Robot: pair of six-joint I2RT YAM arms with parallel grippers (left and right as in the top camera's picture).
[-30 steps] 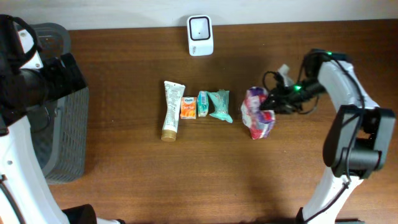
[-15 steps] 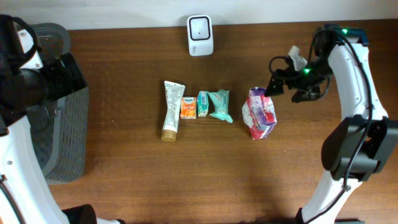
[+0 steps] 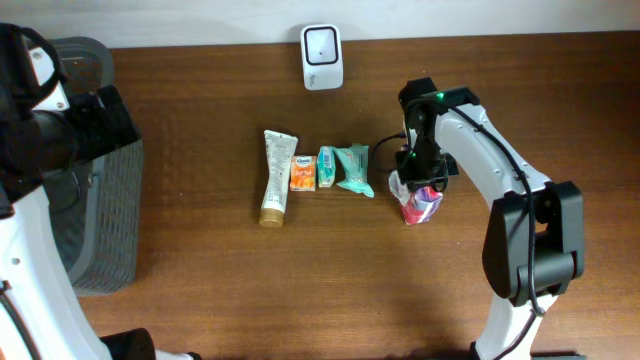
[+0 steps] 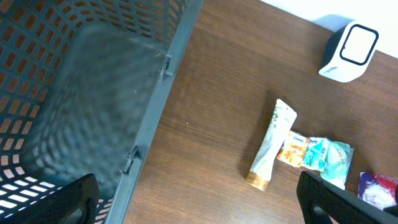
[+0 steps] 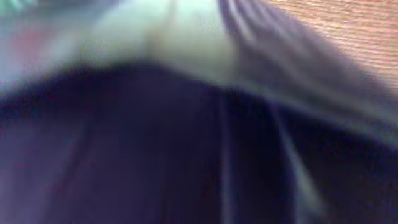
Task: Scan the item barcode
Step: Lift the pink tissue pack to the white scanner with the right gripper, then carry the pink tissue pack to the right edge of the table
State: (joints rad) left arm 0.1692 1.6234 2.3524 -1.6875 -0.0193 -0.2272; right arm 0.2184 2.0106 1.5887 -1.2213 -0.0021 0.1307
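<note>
Packet [image 3: 422, 207] in purple, white and pink lying on the wooden worktop [image 3: 200, 290], to the right of the middle and well away from the far edge. Reaching down onto it from above, the right hand [image 3: 418, 180], covering most of its upper part. Being unable to tell whether this hand is apart, together or clamped on the packet: fingers hiding under the wrist in the overhead view, and the right wrist view giving only a blur of purple and white very close to the lens, with a strip of wood in the upper right corner.

Lying in a short row at the middle of the worktop, left of the packet: a white tube [image 3: 275, 177] with a gold cap, an orange sachet [image 3: 302, 172], a small teal box [image 3: 326, 167] and a green pouch [image 3: 353, 168], the pouch being near the packet but apart from it.

Standing at the middle of the far edge, the white scanner [image 3: 322, 43].

Hanging over the grey basket [image 3: 100, 220] at the left edge, the left hand [image 4: 193, 202], keeping its two dark fingertips wide apart with nothing between them.
</note>
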